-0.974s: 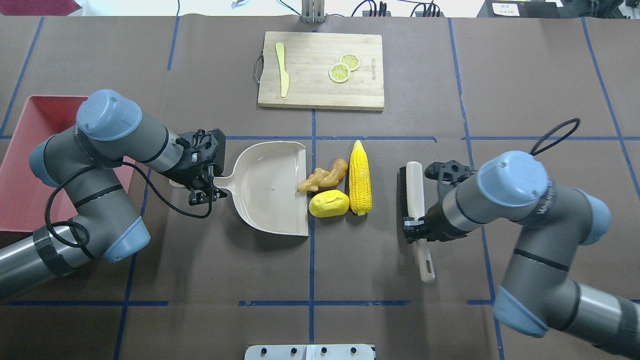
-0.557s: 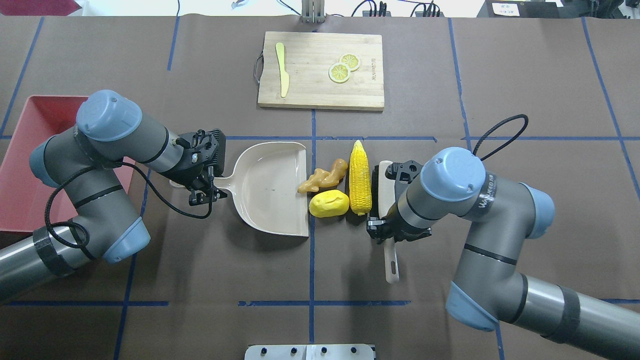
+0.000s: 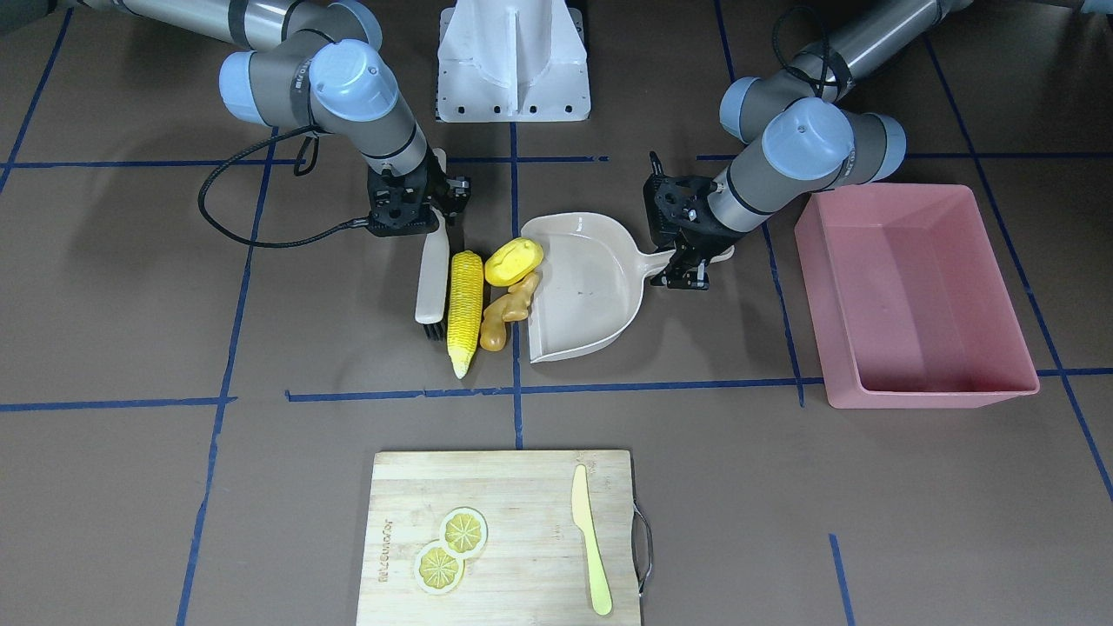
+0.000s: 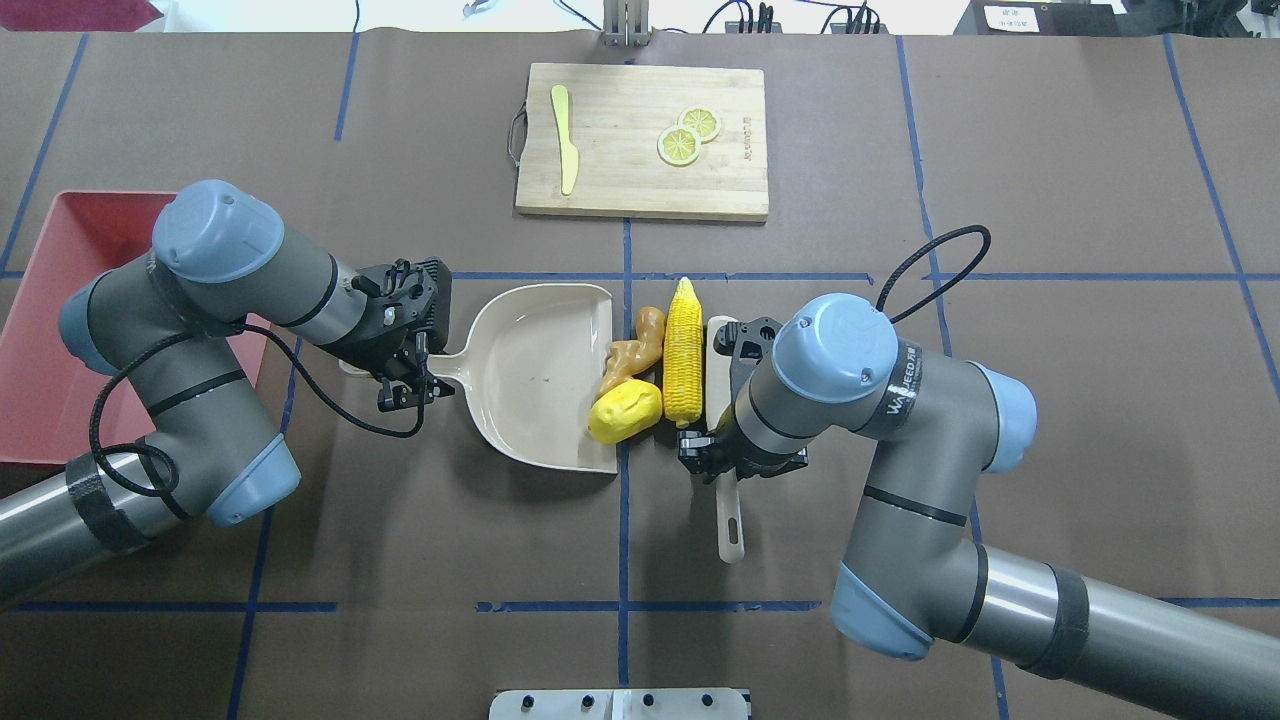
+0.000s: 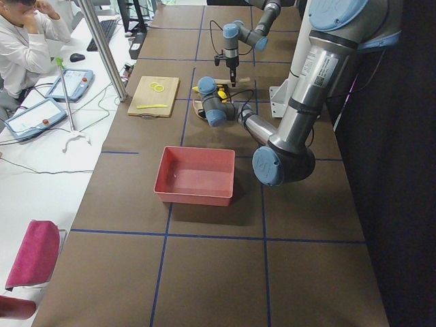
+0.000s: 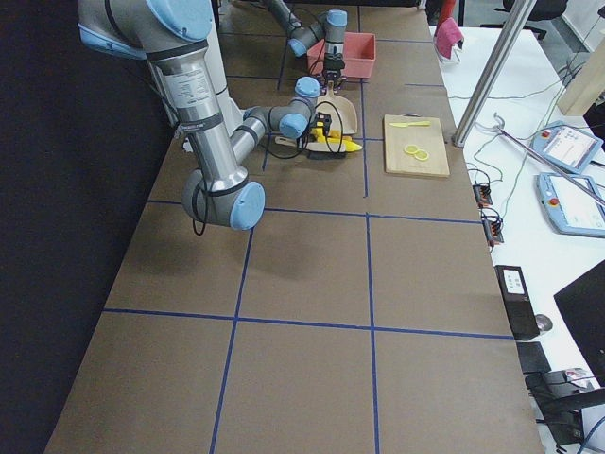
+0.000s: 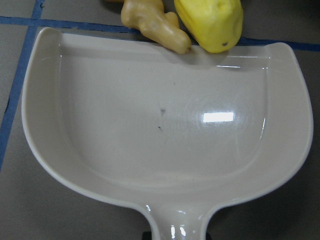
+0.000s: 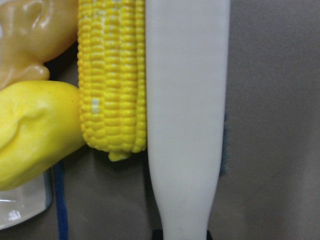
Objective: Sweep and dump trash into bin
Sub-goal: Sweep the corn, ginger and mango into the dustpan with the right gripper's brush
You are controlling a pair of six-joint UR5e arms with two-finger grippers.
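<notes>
The trash lies in a tight cluster at the mouth of the beige dustpan (image 4: 530, 370). The corn cob (image 4: 683, 350) presses against the ginger root (image 4: 632, 352) and the yellow potato lump (image 4: 625, 412). The lump overlaps the pan's lip, and the ginger touches the lip. My right gripper (image 4: 735, 455) is shut on a cream brush (image 4: 718, 345), whose head lies flat along the corn's right side. My left gripper (image 4: 405, 385) is shut on the dustpan handle. The pink bin (image 4: 60, 250) stands at the far left, partly hidden behind my left arm.
A wooden cutting board (image 4: 640, 140) at the far middle carries a pale knife (image 4: 565, 150) and two lemon slices (image 4: 688, 137). In the front-facing view the bin (image 3: 904, 278) holds nothing and stands just beyond the dustpan handle. Blue tape lines cross the brown table.
My right arm has swept the brush leftward, pushing the corn, ginger and potato lump against the dustpan mouth; the lump now rides onto the lip. My left arm and the dustpan have not moved.
</notes>
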